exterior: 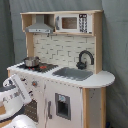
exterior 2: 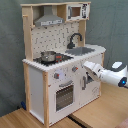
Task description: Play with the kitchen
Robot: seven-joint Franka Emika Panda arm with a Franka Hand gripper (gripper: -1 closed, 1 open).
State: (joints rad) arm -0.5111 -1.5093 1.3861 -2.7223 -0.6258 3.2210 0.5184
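One white arm (exterior 2: 107, 74) reaches toward the front of the kitchen (exterior 2: 62, 60) from the second exterior view's right, its tip close to the cupboard door beside the oven door (exterior 2: 64, 95). Whether the gripper (exterior 2: 88, 67) is wide or narrow, I cannot tell. In the first exterior view the arm (exterior: 15, 95) shows at the lower left, in front of the oven.

The kitchen stands upright against a grey curtain (exterior: 115, 45), on a wooden floor (exterior 2: 100, 112). A pot (exterior: 31, 61) sits on the stovetop, with the sink (exterior: 74, 73) and black faucet (exterior: 85, 58) beside it. Above hang the grey hood (exterior: 39, 25) and microwave (exterior: 72, 22).
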